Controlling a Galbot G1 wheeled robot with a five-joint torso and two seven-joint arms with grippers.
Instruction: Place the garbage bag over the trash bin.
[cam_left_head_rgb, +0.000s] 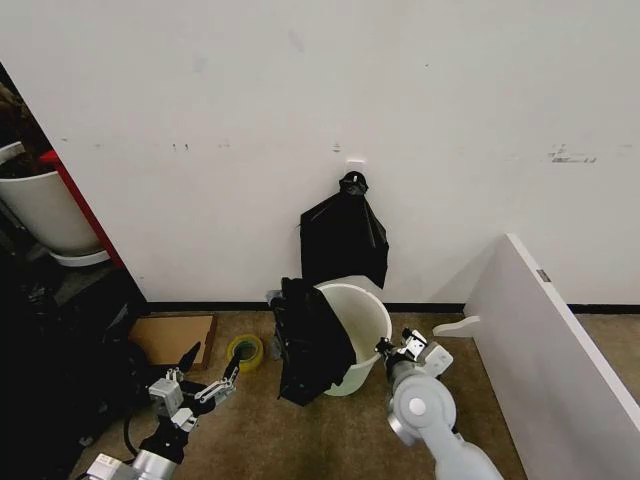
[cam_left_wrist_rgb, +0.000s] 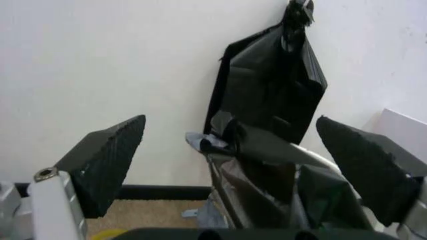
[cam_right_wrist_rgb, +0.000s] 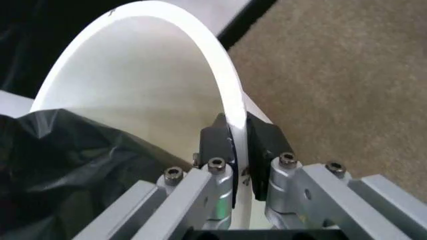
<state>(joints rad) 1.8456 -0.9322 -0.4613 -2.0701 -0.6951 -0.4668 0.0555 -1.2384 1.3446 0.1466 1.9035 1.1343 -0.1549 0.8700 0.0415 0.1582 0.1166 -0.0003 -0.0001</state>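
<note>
A bare white wall (cam_left_head_rgb: 330, 110), black skirting along its foot, tan carpet below, and a white board (cam_left_head_rgb: 560, 350) leaning off to the right. In the middle, against the wall, stands the trash bin (cam_left_head_rgb: 365, 335), tipped a little toward us so its pale inside shows. The garbage bag (cam_left_head_rgb: 310, 345) hangs over the bin's left side only, draped down the outside and puddling into the mouth; the right half of the rim is bare. Behind, a black knotted bunch (cam_left_head_rgb: 345, 240) hangs on the wall, apart from the job.

The right gripper (cam_right_wrist_rgb: 238, 145) is pinched onto the bin's rim (cam_right_wrist_rgb: 220, 90), one finger inside, one outside, moving the bin. The left gripper (cam_left_wrist_rgb: 233, 170) hovers low on the left with its pads (cam_left_wrist_rgb: 110, 157) spread wide and nothing between them, facing the bag.

By the look of it, that bag is thin film: almost weightless, floppy, slick, ready to slide off or tear if dragged over the rim. Best hold is probably a pinch on the loose hem near the bin's top, gathering a fold and not a single layer. The bin looks light and stiff, and would likely skid or topple if bumped.

A yellow tape roll (cam_left_head_rgb: 245, 352) and a flat cardboard piece (cam_left_head_rgb: 175, 338) lie on the carpet to the left.
</note>
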